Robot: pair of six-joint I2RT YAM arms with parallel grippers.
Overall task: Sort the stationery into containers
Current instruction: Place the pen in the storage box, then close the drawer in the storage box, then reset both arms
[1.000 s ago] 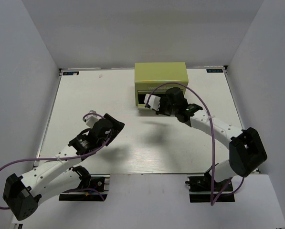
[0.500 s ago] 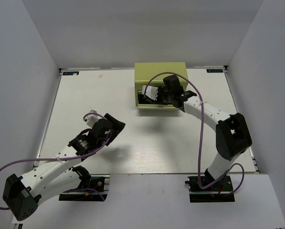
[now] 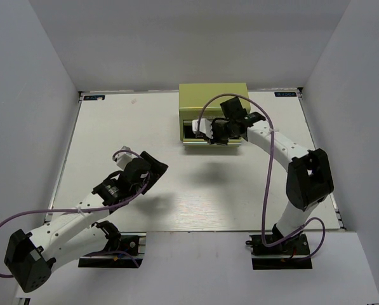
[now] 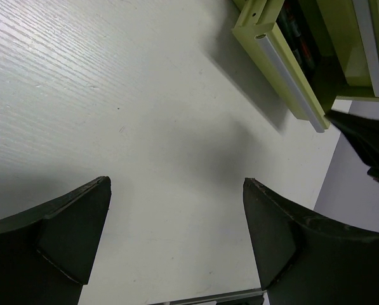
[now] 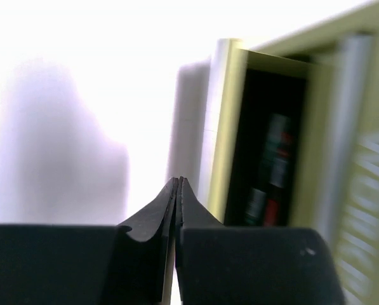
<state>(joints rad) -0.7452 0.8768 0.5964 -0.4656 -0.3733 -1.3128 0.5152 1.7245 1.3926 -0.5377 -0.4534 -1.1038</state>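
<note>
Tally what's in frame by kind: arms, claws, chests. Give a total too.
Arms: 2 (left arm, right arm)
Claws: 2 (left claw open, right claw shut, empty)
Chests: 1 (tool chest)
Uncounted: stationery in the open drawer, too blurred to count
Total: 5

I look down on a white surface with fine wood grain. Pale grey walls stand along its left, far and right edges. At its far corners sit a left label and a right label.
</note>
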